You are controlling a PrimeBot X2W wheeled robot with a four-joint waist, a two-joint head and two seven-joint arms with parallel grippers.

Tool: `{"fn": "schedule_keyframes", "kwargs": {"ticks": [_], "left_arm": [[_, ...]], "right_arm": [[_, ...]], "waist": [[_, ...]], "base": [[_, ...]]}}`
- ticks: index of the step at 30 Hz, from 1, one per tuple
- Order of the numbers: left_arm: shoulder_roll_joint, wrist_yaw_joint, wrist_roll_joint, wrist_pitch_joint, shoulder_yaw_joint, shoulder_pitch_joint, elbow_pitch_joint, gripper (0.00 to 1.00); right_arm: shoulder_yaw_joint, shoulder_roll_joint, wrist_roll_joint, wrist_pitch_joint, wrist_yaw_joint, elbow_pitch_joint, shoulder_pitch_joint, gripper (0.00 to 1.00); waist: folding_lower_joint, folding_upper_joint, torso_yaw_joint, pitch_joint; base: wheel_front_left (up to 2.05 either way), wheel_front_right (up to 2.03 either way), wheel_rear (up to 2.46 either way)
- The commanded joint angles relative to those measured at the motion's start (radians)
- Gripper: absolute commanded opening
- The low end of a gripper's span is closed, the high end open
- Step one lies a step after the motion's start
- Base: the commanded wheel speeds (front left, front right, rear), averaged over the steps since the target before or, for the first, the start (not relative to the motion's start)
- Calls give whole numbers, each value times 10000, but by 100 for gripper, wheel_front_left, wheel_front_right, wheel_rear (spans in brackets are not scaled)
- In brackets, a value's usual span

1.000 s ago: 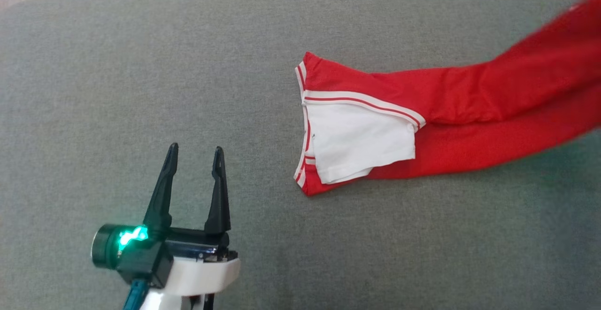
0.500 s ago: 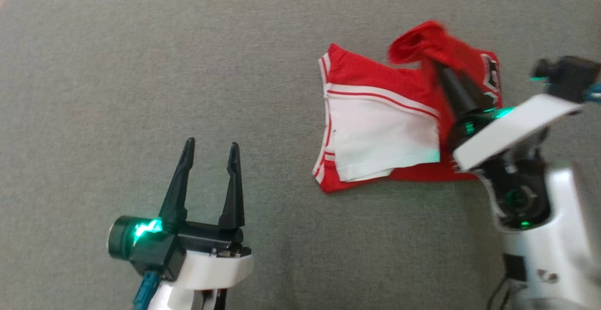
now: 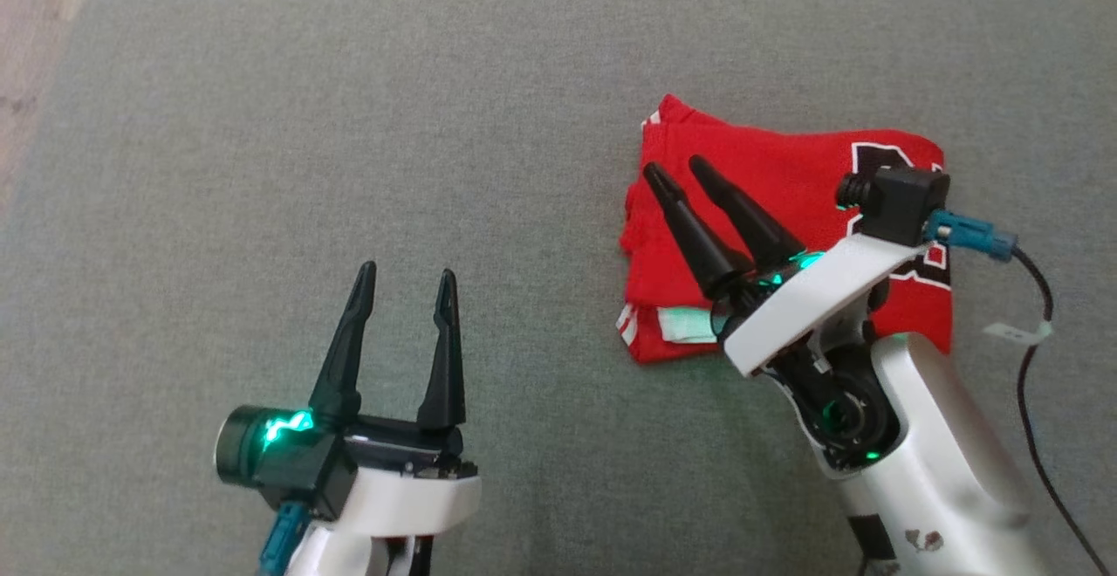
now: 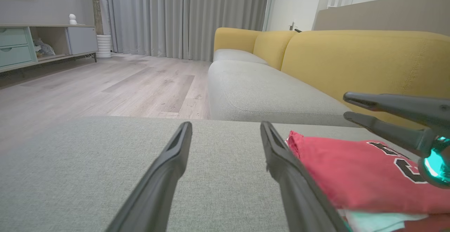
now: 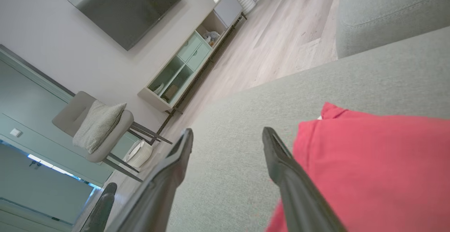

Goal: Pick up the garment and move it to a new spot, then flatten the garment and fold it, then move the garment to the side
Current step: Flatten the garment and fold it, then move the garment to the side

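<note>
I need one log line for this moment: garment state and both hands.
garment: red, folded, on grey cushion | right hand: open, empty, above garment | left hand: open, empty, apart from garment

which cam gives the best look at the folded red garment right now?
Head view: it looks down on the garment and shows most of its folded outline, though the right tool covers part. The left wrist view shows it low from the side, cut off at the frame edge. The right wrist view catches one red corner.
</note>
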State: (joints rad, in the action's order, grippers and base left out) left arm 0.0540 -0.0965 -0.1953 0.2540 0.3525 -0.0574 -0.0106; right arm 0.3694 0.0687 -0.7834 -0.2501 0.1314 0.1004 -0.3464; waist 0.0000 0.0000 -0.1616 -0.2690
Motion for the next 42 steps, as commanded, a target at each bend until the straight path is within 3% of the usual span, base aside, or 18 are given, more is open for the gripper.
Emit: {"fn": "schedule_keyframes", "kwargs": {"ticks": [1, 7, 13, 23, 31, 35, 42], "left_arm": [[-37, -37, -39, 78, -275, -114, -275, 100], [-37, 46, 119, 78, -499, 125, -307, 100], [-37, 105, 233, 78, -780, 578, -223, 100], [-37, 163, 465, 78, -1215, 1367, -134, 100], [-37, -23, 938, 78, -1621, 1982, -231, 100], [-37, -64, 1098, 78, -1697, 2198, -203, 100], [-37, -138, 996, 78, -1781, 2326, -59, 100]], "right_arm": [[234, -183, 19, 260, -7, -356, -275, 100], [-542, -147, 545, 926, -7, -899, -93, 100], [-1306, 745, 1020, 2382, -7, -1338, 864, 100], [-766, 1917, 2210, 5008, -7, -274, 2837, 100], [-1694, 1282, 5828, 5115, -7, 293, 3972, 100], [-2014, 829, 6226, 5117, -7, 323, 4259, 100], [-2171, 613, 6341, 5118, -7, 406, 4381, 100]], "waist": [[0, 0, 80, 151], [0, 0, 340, 679], [0, 0, 685, 1441], [0, 0, 1084, 2495], [0, 0, 1283, 2896], [0, 0, 1344, 2959], [0, 0, 1365, 3093]], "base": [[0, 0, 0], [0, 0, 0], [0, 0, 0], [0, 0, 0], [0, 0, 0], [0, 0, 0], [0, 0, 0]]}}
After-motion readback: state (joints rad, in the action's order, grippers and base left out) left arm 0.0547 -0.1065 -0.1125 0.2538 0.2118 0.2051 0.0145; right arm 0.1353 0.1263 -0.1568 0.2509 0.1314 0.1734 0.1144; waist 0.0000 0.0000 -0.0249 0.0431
